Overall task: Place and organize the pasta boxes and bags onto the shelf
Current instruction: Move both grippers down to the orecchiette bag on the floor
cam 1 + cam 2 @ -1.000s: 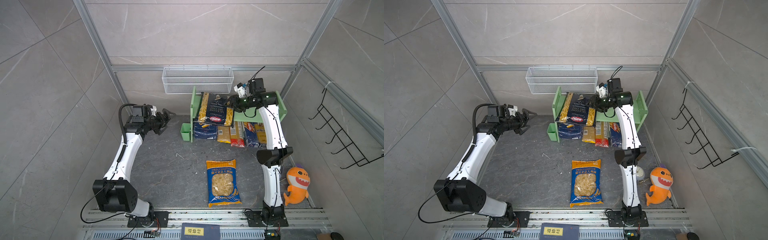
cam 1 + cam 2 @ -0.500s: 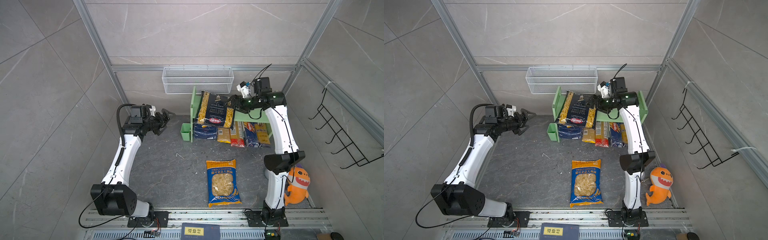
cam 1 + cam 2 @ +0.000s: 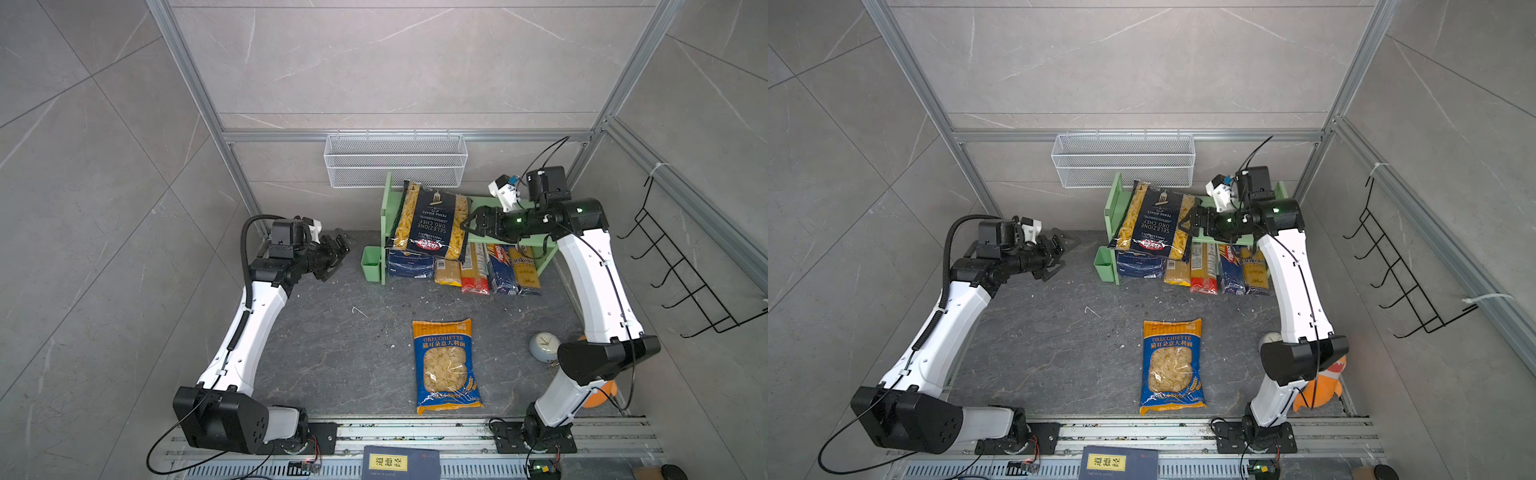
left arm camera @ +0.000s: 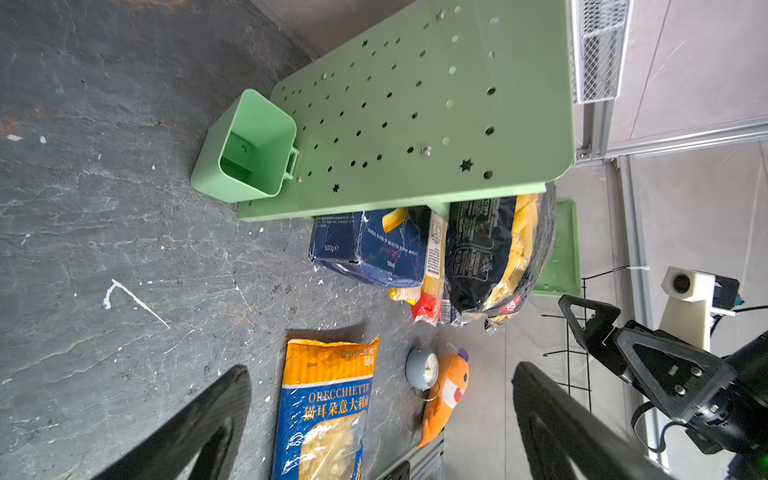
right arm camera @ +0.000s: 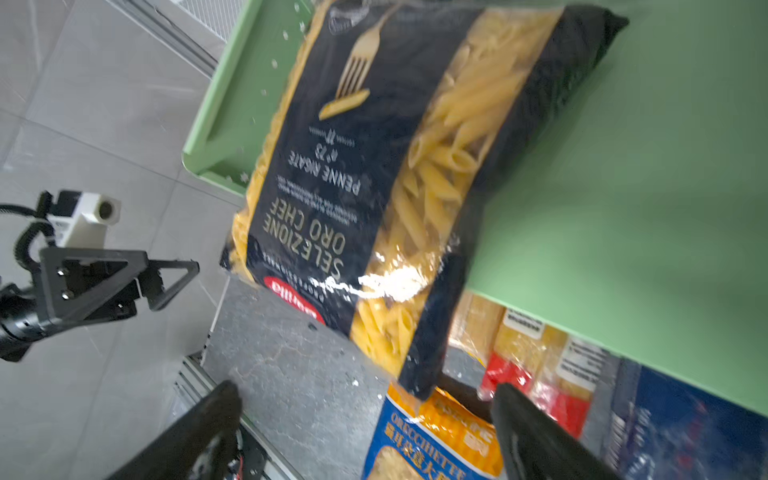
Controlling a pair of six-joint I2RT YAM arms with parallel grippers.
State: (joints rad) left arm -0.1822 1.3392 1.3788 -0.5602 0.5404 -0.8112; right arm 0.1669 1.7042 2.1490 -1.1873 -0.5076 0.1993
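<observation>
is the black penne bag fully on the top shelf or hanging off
Hanging off: the penne bag overhangs the front edge of the shelf, logo end out.

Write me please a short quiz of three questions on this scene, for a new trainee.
1. True or false: the orecchiette bag lies flat on the dark surface, not on the shelf.
2. Where does the black penne bag rest? A) on the shelf's upper tier, overhanging its front edge; B) in the wire basket; C) clamped between two fingers.
3. Fill in: the arm whose open jaws stand right beside the penne bag is the ____ one.
Key: 1 true; 2 A; 3 right: it is the right gripper.
</observation>
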